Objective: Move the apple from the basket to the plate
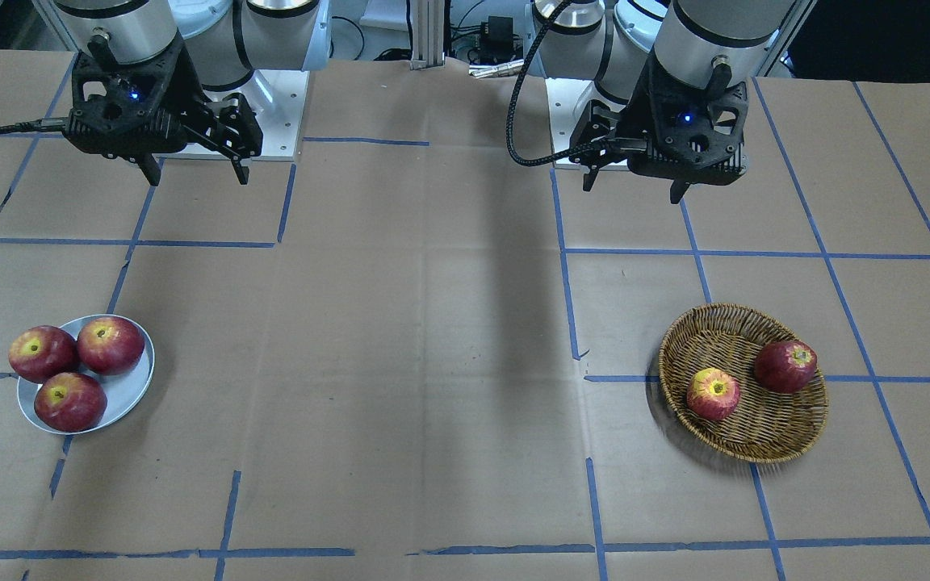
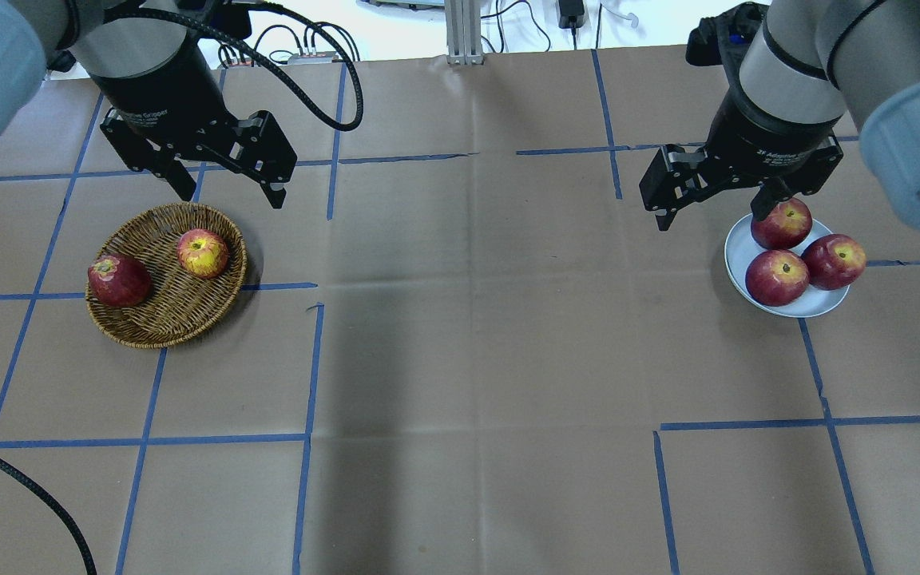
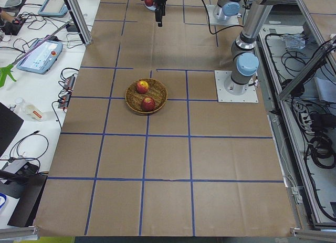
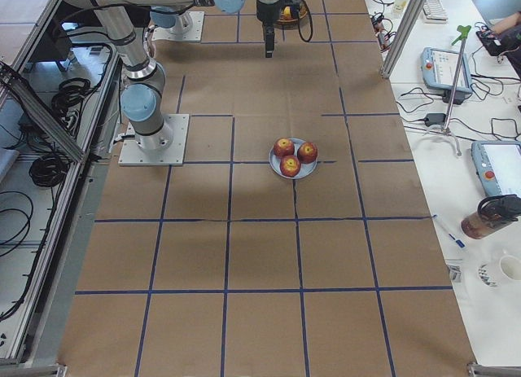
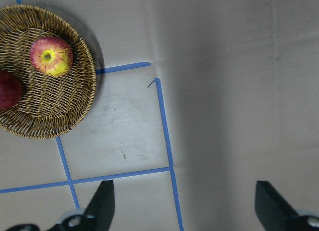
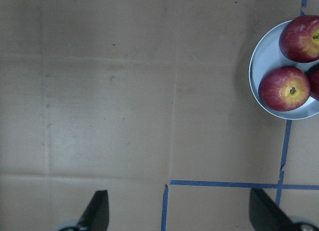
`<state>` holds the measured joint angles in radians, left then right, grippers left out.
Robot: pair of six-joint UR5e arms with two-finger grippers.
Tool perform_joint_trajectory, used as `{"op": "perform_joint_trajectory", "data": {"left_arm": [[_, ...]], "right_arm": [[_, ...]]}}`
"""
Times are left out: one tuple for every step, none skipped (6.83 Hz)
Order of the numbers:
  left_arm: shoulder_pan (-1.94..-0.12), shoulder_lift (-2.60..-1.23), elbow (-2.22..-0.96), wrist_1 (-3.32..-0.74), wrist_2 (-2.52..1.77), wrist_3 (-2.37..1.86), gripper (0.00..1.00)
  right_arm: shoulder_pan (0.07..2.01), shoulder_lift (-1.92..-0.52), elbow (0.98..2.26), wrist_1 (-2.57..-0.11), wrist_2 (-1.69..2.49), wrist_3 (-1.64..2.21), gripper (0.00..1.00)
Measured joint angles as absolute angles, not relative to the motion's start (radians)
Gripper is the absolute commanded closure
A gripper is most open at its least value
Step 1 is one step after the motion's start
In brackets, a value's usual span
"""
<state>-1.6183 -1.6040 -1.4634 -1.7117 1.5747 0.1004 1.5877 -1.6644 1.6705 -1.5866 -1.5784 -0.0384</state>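
Note:
The apple (image 2: 203, 252), orange-red with a yellow patch, lies in the wicker basket (image 2: 164, 319) next to a darker red apple (image 2: 118, 280). It also shows in the front view (image 1: 713, 394) and the left wrist view (image 5: 51, 56). My left gripper (image 2: 231, 198) is open and empty, high above the table beside the basket. The grey-blue plate (image 2: 735, 251) holds three dark red apples. My right gripper (image 2: 711, 220) is open and empty, above the table to the left of the plate.
Brown paper with blue tape lines (image 2: 308, 359) covers the table. The arm bases (image 1: 271, 113) stand on the robot's side of the table. Basket and plate lie far apart, with bare paper between them.

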Motion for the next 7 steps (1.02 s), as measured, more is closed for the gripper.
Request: {"op": "perform_joint_trajectory", "data": {"left_arm": [[-1.619,-1.603,-1.464,-1.712,1.575,0.100,0.01],[-1.619,-1.603,-1.464,-1.712,1.575,0.100,0.01],[-1.620,-1.602,-1.465,-1.713,1.575,0.099,0.01],[-1.620,-1.601,-1.465,-1.714,1.576,0.098,0.01],[-1.620,-1.598,-1.469,-1.714,1.576,0.097,0.01],[-1.620,-1.594,-1.479,-1.713,1.575,0.098,0.01],[-1.619,-1.590,-1.488,-1.711,1.580,0.105,0.01]], "right_arm": [[1.588,-1.664,1.670,-1.587,-1.578,-0.038,0.00],[1.588,-1.664,1.670,-1.587,-1.578,-0.038,0.00],[1.588,-1.664,1.670,-1.587,-1.578,-0.038,0.00],[1.588,-1.664,1.670,-1.586,-1.578,-0.038,0.00],[1.588,-1.664,1.671,-1.586,-1.578,-0.038,0.00],[1.588,-1.664,1.670,-1.586,-1.578,-0.038,0.00],[1.588,-1.664,1.671,-1.586,-1.577,-0.038,0.00]]}}
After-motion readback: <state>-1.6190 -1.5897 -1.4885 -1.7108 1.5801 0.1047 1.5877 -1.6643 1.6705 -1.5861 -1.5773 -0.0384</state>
